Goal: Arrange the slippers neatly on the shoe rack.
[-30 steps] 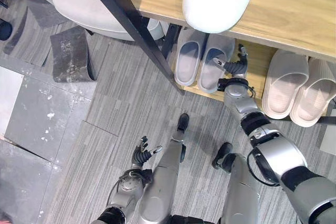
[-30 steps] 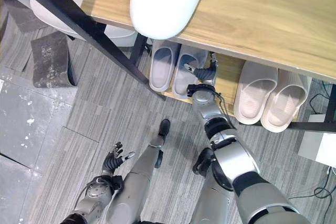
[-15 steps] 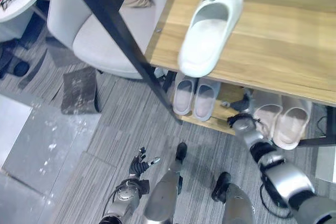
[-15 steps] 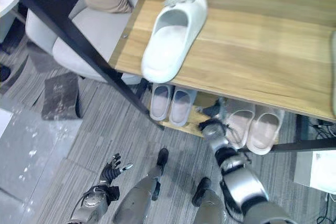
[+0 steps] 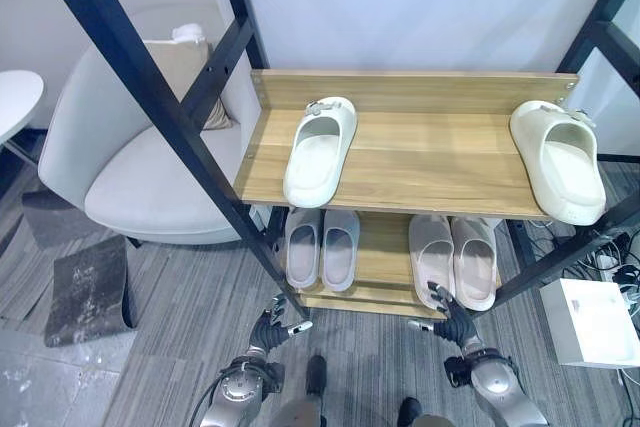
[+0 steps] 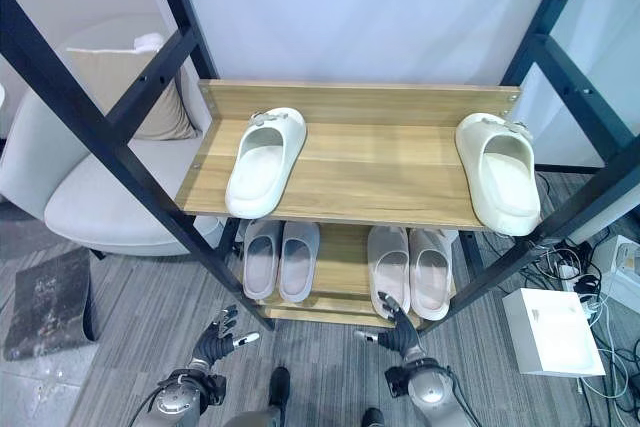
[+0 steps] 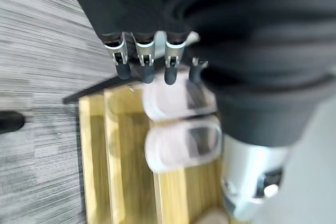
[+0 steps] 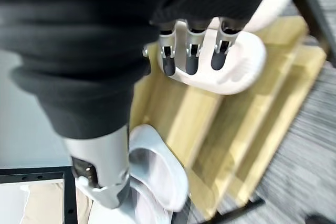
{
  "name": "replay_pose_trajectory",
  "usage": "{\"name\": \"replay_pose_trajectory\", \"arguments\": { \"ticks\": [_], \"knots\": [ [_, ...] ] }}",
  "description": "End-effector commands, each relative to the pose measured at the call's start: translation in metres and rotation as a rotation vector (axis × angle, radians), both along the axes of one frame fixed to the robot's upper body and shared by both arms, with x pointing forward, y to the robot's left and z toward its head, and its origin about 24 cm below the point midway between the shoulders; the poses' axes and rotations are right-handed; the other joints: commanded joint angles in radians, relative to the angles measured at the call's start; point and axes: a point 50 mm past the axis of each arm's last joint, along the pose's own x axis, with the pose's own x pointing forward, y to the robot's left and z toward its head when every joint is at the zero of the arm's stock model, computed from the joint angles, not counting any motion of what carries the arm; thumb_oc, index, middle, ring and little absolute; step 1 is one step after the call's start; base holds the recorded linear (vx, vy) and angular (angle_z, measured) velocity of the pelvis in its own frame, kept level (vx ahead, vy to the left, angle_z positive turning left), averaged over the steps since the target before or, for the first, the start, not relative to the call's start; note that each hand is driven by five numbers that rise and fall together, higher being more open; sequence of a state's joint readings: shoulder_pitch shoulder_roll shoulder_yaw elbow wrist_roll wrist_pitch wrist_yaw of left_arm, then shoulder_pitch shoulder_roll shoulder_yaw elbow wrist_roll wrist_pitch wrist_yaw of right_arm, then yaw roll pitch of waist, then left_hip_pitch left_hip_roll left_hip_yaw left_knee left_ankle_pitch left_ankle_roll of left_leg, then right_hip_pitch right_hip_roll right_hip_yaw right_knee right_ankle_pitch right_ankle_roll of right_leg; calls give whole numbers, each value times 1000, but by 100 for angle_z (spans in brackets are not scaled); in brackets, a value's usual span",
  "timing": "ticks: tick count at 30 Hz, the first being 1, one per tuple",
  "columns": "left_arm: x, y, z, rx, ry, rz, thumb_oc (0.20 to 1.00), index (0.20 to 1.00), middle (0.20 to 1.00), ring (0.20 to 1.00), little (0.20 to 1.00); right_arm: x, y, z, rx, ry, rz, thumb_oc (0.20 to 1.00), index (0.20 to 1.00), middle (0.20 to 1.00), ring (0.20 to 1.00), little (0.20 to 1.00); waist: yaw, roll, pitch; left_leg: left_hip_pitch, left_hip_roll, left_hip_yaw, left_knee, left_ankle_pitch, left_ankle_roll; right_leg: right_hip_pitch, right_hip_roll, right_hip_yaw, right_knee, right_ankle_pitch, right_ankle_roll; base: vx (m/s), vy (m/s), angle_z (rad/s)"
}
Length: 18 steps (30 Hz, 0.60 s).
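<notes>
On wooden shoe rack (image 5: 420, 162): smooth rounded slippers (image 5: 320, 150); grey pair (image 5: 322, 246) below

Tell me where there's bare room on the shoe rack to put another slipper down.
The widest bare patch is on the top shelf, between the white slipper at its left and the white slipper at its right end. The lower shelf is crowded: a grey pair and a pinkish pair, with a narrow strip between.
</notes>
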State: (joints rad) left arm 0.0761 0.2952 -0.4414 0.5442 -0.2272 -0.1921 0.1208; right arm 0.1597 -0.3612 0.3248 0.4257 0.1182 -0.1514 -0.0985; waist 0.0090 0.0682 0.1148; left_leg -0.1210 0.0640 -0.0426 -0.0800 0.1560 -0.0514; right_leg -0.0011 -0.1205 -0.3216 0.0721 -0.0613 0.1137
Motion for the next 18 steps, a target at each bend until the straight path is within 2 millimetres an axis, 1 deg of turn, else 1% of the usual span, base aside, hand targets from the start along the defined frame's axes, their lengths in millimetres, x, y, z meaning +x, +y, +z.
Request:
{"name": "replay_pose_trajectory", "arguments": {
  "ticks": [1, 4, 5, 6, 7, 8, 9, 10, 11, 12, 13, 14, 15, 16, 17, 18],
  "knots": [
    [33, -11, 30, 54, -166, -191, 1000, 1000, 1000, 1000, 1000, 11, 1, 12, 19, -69, 55, 1000, 1000, 1000, 1000, 1000, -21, -61, 34, 94, -7, 35, 0, -111, -30, 21, -53, 0, -154, 108, 61, 44, -16, -16],
    [37, -31, 39, 106, -212, -370, 1000, 1000, 1000, 1000, 1000, -3, -9, -1, -37, 10, 49, 1000, 1000, 1000, 1000, 1000, -39, -60, 22, 103, -4, 47, -2, -118, -29, 20, -49, 17, -158, 107, 62, 36, -13, -17],
    [40, -44, 43, 137, -240, -477, 1000, 1000, 1000, 1000, 1000, -8, -15, -7, -75, 43, 45, 1000, 1000, 1000, 1000, 1000, -53, -59, 16, 107, -3, 53, -3, -122, -28, 18, -46, 27, -159, 107, 62, 28, -14, -19],
    [40, -45, 44, 137, -240, -478, 1000, 1000, 1000, 1000, 1000, -7, -15, -7, -76, 42, 44, 1000, 1000, 1000, 1000, 1000, -51, -59, 16, 107, -3, 54, -3, -122, -28, 17, -46, 28, -159, 107, 62, 16, -7, -21],
    [47, -62, 51, 192, -292, -601, 1000, 1000, 1000, 1000, 1000, -9, -20, -14, -100, 81, 12, 1000, 1000, 1000, 1000, 1000, -67, -55, 13, 110, -3, 62, -4, -126, -27, 13, -44, 37, -159, 107, 64, 1, 5, -17],
    [47, -63, 51, 193, -293, -602, 1000, 1000, 1000, 1000, 1000, -8, -20, -14, -100, 79, 11, 1000, 1000, 1000, 1000, 1000, -65, -55, 14, 110, -3, 63, -4, -127, -27, 12, -44, 38, -159, 108, 64, 8, 14, -20],
    [56, -87, 69, 200, -381, -737, 1000, 1000, 1000, 1000, 1000, -6, -26, -18, -139, 90, -23, 1000, 1000, 1000, 1000, 1000, -83, -50, 11, 116, -3, 72, -6, -131, -26, 10, -43, 48, -159, 109, 66, 7, 10, -16],
    [57, -87, 70, 201, -383, -738, 1000, 1000, 1000, 1000, 1000, -6, -26, -18, -139, 88, -24, 1000, 1000, 1000, 1000, 1000, -81, -50, 12, 115, -3, 73, -6, -131, -26, 9, -43, 49, -159, 109, 66, 9, 12, -16],
    [59, -94, 77, 196, -418, -776, 1000, 1000, 1000, 1000, 1000, -4, -28, -17, -153, 86, -29, 1000, 1000, 1000, 1000, 1000, -83, -48, 12, 115, -3, 75, -6, -132, -26, 8, -43, 51, -159, 109, 66, 12, 10, -10],
    [60, -105, 88, 204, -469, -848, 1000, 1000, 1000, 1000, 1000, -4, -29, -20, -152, 99, -44, 1000, 1000, 1000, 1000, 1000, -89, -46, 10, 116, -3, 77, -6, -134, -26, 9, -43, 54, -159, 107, 66, 24, 15, -12],
    [62, -121, 108, 217, -567, -971, 1000, 1000, 1000, 1000, 1000, -3, -34, -23, -165, 110, -71, 1000, 1000, 1000, 1000, 1000, -96, -44, 10, 121, -3, 80, -6, -138, -25, 12, -44, 57, -159, 107, 68, 21, 19, -15],
    [64, -123, 117, 201, -599, -961, 1000, 1000, 1000, 1000, 1000, 0, -35, -21, -171, 99, -72, 1000, 1000, 1000, 1000, 1000, -97, -43, 9, 121, -5, 81, -6, -138, -25, 11, -44, 58, -159, 108, 68, 17, 17, -18],
    [63, -131, 137, 180, -674, -1025, 1000, 1000, 1000, 1000, 1000, 4, -35, -18, -171, 82, -71, 1000, 1000, 1000, 1000, 1000, -100, -41, 7, 122, -6, 82, -6, -139, -24, 11, -46, 59, -159, 109, 70, 11, 16, -14],
    [62, -134, 151, 152, -721, -1051, 1000, 1000, 1000, 1000, 1000, 4, -37, -17, -172, 81, -75, 1000, 1000, 1000, 1000, 1000, -102, -39, 6, 123, -7, 81, -6, -140, -24, 12, -47, 58, -159, 110, 70, 22, 14, -8],
    [61, -141, 178, 106, -830, -1087, 1000, 1000, 1000, 1000, 1000, 3, -39, -16, -184, 77, -73, 1000, 1000, 1000, 1000, 1000, -106, -37, 0, 125, -9, 82, -7, -141, -23, 13, -48, 59, -159, 110, 71, 0, 0, 0],
    [60, -139, 184, 83, -834, -1084, 1000, 1000, 1000, 1000, 1000, 4, -38, -14, -185, 68, -64, 1000, 1000, 1000, 1000, 1000, -105, -37, 2, 126, -9, 82, -7, -142, -23, 15, -49, 58, -159, 110, 72, 0, 0, 0]
  ]
}}
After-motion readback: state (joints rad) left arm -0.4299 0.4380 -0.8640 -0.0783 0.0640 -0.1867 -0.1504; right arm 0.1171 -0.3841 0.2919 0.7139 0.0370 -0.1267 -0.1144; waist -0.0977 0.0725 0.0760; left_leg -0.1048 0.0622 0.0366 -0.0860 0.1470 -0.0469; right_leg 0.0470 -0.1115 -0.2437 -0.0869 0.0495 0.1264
